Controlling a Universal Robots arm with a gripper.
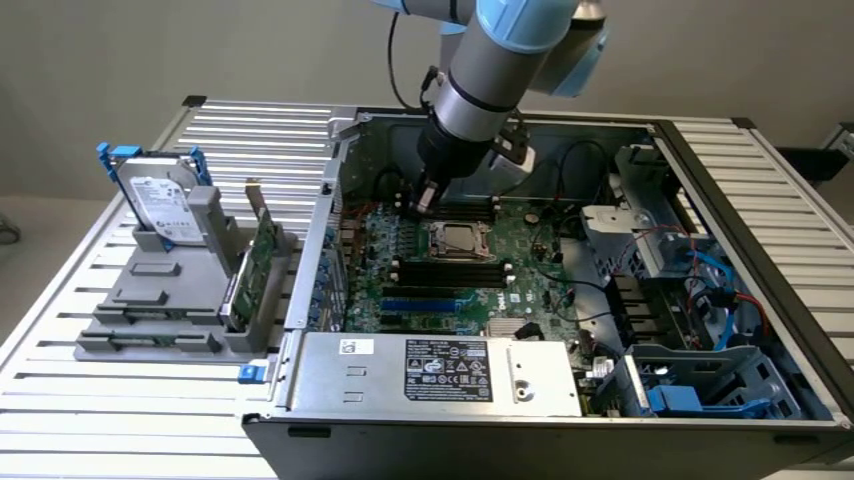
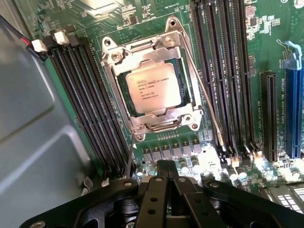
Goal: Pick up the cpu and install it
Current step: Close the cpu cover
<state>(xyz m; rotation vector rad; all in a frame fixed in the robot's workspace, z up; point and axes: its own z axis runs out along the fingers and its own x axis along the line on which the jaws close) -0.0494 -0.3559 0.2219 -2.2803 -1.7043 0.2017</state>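
The cpu (image 2: pixel 153 88) lies flat in the metal socket frame (image 2: pixel 186 66) on the green motherboard (image 1: pixel 527 285); its silver top with printed text faces up. In the exterior view the cpu (image 1: pixel 461 240) sits near the middle of the open computer case. My gripper (image 1: pixel 424 205) hangs just above the board, close beside the socket on the exterior view's left. My gripper (image 2: pixel 166 172) is shut, its black fingers (image 2: pixel 156 190) pressed together with nothing between them. It is apart from the cpu.
Black memory slots (image 2: pixel 90 104) flank the socket on both sides. A hard drive (image 1: pixel 160 205) with blue brackets and an upright green card (image 1: pixel 254 265) stand in a grey holder outside the case. The power supply (image 1: pixel 441 370) and case walls (image 1: pixel 747 230) enclose the board.
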